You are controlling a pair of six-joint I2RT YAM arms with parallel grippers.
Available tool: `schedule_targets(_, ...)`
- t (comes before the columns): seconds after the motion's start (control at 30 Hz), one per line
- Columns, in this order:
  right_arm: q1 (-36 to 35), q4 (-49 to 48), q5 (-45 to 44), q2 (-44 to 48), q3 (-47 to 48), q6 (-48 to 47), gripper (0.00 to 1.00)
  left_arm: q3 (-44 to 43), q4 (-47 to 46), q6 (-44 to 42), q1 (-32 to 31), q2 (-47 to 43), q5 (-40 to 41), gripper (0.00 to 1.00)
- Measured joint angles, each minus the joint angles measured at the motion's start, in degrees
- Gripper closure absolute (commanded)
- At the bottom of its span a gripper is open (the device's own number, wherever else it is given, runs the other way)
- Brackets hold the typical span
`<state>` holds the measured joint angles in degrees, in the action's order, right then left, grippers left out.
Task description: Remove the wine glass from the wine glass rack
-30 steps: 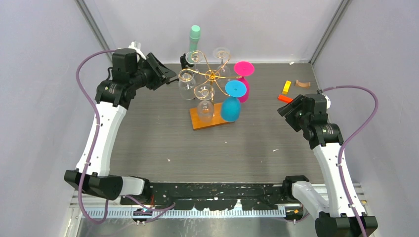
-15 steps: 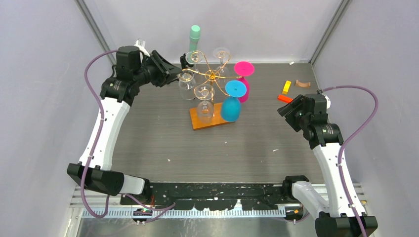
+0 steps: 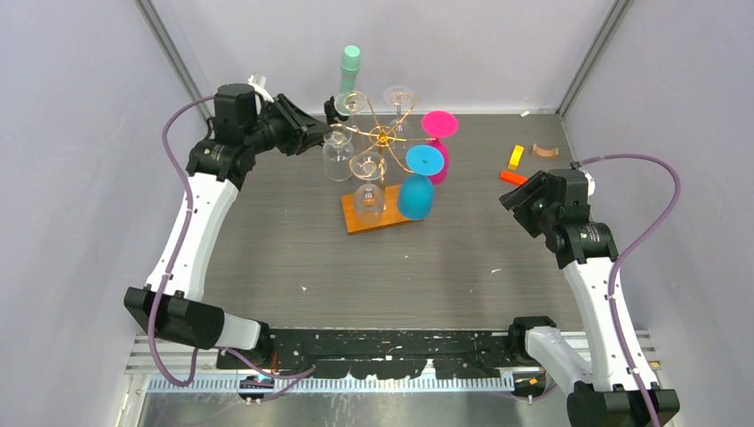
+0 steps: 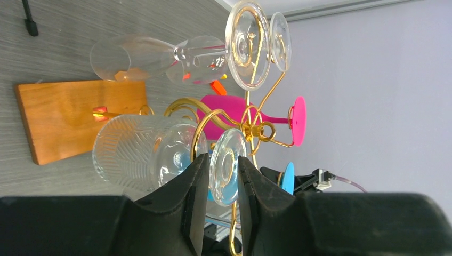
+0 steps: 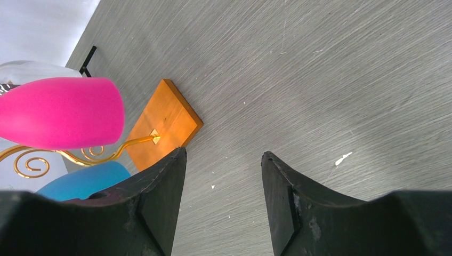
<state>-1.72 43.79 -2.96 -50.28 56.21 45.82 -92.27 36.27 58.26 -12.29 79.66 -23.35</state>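
1. The left tool [image 3: 313, 133] is at the far left of the worktop [image 3: 267, 249], level with the rack's left arm. In the wrist view its two fingers [image 4: 194, 197] stand close on either side of the round foot of a clear glass. Whether they actually press on it cannot be told.
2. The wine glass [image 3: 336, 153] hangs upside down from that left arm of the rack. Its ribbed bowl [image 4: 133, 154] points down toward the worktop, and its foot sits in the gold curl, right at the tool's fingertips.
3. The wine glass rack [image 3: 382, 135] stands at mid-worktop toward the far side, its gold spiral arms spreading from a centre hub over an orange-brown wooden base [image 4: 74, 114].
4. More glasses hang from it: a clear one [image 3: 368, 191] at the front over the base, another clear one [image 3: 400, 98] at the back, a blue one [image 3: 415, 196] at front right and a pink one [image 3: 438, 124] just behind the blue.
5. A pale green bottle [image 3: 349, 67] stands behind the rack, near the back wall.
6. Further right, a yellow block [image 3: 516, 157], an orange-red block [image 3: 512, 177] and a brown curved piece [image 3: 541, 150] lie together.
7. The right tool [image 3: 520, 200] is just beside the orange-red block, well apart from the rack. Its fingers [image 5: 160, 202] are spread wide, released, with only bare worktop between them.
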Motion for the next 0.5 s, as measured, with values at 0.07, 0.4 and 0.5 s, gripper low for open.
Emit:
schedule_targets(0.07,0.0,0.0,0.0,0.0,0.0,0.02,0.41,0.96,-1.33,1.29,-0.02,0.0,-0.59,0.72)
schedule_targets(0.4,0.0,0.0,0.0,0.0,0.0,0.0,0.41,4.68,-6.95,7.98,-0.04,-0.13,-1.92,0.77)
schedule_targets(0.5,0.0,0.0,0.0,0.02,0.0,0.02,0.41,4.87,-6.91,8.79,-0.04,-0.13,-1.97,0.93)
